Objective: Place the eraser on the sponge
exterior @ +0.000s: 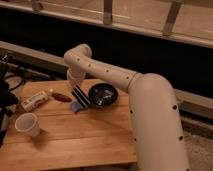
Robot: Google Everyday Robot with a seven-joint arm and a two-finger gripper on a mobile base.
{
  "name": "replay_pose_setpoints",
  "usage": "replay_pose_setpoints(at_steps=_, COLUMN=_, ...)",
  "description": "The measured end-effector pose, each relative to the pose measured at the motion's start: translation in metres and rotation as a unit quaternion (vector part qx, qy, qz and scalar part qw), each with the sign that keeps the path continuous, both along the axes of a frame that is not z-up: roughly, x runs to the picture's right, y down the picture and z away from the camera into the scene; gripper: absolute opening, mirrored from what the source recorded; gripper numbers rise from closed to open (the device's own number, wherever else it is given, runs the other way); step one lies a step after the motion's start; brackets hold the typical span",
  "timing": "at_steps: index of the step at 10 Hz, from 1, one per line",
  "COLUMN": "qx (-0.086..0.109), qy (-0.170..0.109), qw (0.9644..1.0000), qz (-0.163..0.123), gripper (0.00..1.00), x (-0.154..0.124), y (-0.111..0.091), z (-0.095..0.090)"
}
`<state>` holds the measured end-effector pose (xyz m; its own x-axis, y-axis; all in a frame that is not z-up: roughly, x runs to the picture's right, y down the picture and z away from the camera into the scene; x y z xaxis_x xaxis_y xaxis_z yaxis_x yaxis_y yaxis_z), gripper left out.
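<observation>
The eraser (81, 97), a flat black block with pale stripes, hangs tilted just left of the dark bowl. My gripper (76, 88) comes down from the white arm and is shut on the eraser's upper end. The eraser's lower end sits right over the sponge (75, 106), a small blue-grey pad on the wooden table (85, 135). Whether the eraser touches the sponge I cannot tell.
A dark round bowl (103, 95) stands right of the eraser. A red oblong item (61, 97) and a white packet (34, 101) lie to the left, a paper cup (27, 124) at the front left. Dark equipment (5, 92) stands past the table's left edge.
</observation>
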<state>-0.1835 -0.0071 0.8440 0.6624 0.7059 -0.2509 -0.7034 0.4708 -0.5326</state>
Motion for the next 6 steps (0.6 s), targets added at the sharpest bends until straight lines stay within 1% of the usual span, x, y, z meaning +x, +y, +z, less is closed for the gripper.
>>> replay_pose_setpoints(at_steps=3, qx=-0.003, qy=-0.003, qw=1.0, qz=-0.003, gripper=0.0, x=-0.005, y=0.005, z=0.003)
replay_pose_setpoints(at_steps=4, qx=-0.004, qy=-0.007, qw=0.9999, qz=-0.007, gripper=0.0, x=-0.009, y=0.011, z=0.01)
replay_pose_setpoints(at_steps=6, qx=-0.004, qy=-0.012, qw=0.9998, qz=-0.013, gripper=0.0, x=-0.017, y=0.015, z=0.014)
